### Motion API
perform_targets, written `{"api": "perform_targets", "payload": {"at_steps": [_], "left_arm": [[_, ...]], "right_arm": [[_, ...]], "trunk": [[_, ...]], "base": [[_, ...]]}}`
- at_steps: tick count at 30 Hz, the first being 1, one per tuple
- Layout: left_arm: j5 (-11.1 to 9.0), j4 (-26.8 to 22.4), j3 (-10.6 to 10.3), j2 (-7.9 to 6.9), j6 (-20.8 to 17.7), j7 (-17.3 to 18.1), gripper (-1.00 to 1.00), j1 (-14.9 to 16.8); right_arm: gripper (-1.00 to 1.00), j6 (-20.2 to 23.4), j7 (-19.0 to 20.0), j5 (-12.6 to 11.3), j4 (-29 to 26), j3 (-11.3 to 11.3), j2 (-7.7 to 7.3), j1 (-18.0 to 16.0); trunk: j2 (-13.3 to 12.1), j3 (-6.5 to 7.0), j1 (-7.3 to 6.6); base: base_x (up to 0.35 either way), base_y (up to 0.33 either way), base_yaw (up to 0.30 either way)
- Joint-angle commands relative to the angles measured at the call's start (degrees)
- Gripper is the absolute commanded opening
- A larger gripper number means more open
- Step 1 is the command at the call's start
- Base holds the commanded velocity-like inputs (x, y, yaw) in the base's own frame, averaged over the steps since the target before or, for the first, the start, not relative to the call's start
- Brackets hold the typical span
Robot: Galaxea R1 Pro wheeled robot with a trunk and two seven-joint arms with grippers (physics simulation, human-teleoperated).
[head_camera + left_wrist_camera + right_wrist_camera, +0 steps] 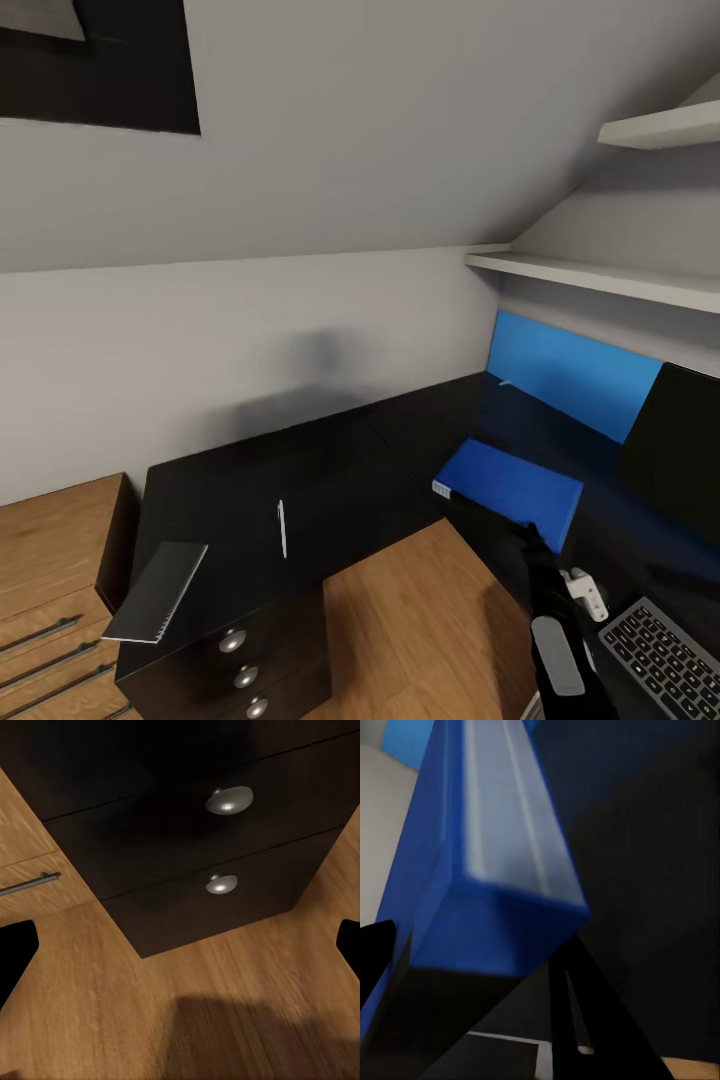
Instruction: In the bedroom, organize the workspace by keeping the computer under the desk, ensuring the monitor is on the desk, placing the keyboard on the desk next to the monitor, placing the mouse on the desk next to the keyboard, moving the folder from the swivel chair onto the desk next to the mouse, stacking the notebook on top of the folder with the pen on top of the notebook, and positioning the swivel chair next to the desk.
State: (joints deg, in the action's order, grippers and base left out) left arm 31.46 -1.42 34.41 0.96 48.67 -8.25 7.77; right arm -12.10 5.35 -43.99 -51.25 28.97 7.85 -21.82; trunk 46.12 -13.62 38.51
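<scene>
The blue folder (508, 487) is held just above the right wing of the black desk (330, 450), in front of the blue back panel. My right gripper (530, 532) holds its near edge. In the right wrist view the fingers (577, 1012) flank the folder's end (495, 930) and close on it. The grey notebook (157, 590) overhangs the desk's left end, with the pale pen (282, 528) to its right. The keyboard (662, 655) sits at the lower right and the monitor (675, 455) at the right edge. My left gripper (180, 945) hangs open over the floor before the drawer pedestal (225, 847).
A light wooden drawer cabinet (50, 580) stands left of the desk. White shelves (600, 275) run above the right wing under a sloped ceiling. Wooden floor (420, 630) fills the desk's inner corner.
</scene>
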Motion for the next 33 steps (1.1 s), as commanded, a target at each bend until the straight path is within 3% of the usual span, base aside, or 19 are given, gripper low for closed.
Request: {"api": "perform_targets", "payload": {"at_steps": [1, 8, 15, 33], "left_arm": [[0.6, 0.0, 0.1, 0.01, 0.1, -0.5, 1.00, 0.0], [0.6, 0.0, 0.1, 0.08, 0.1, -0.5, 1.00, 0.0], [0.6, 0.0, 0.1, 0.09, 0.2, -0.5, 1.00, 0.0], [0.6, 0.0, 0.2, 1.22, 0.0, -0.5, 1.00, 0.1]], "right_arm": [[-1.00, -0.1, 0.3, -0.7, 0.3, 0.2, 0.05, -0.1], [-1.00, -3.5, -0.8, -0.8, 0.9, 0.2, 0.13, -0.1], [-1.00, -6.0, -2.5, -0.8, 1.0, 0.3, 1.85, -0.1], [-1.00, -6.0, -2.6, -0.9, 1.0, 0.4, 1.84, -0.1]], "trunk": [[0.1, -0.08, 0.01], [0.1, -0.08, 0.01], [0.1, -0.08, 0.01], [0.1, -0.08, 0.01]], "base": [[0.000, 0.000, 0.000], [0.000, 0.000, 0.000], [0.000, 0.000, 0.000], [0.000, 0.000, 0.000]]}}
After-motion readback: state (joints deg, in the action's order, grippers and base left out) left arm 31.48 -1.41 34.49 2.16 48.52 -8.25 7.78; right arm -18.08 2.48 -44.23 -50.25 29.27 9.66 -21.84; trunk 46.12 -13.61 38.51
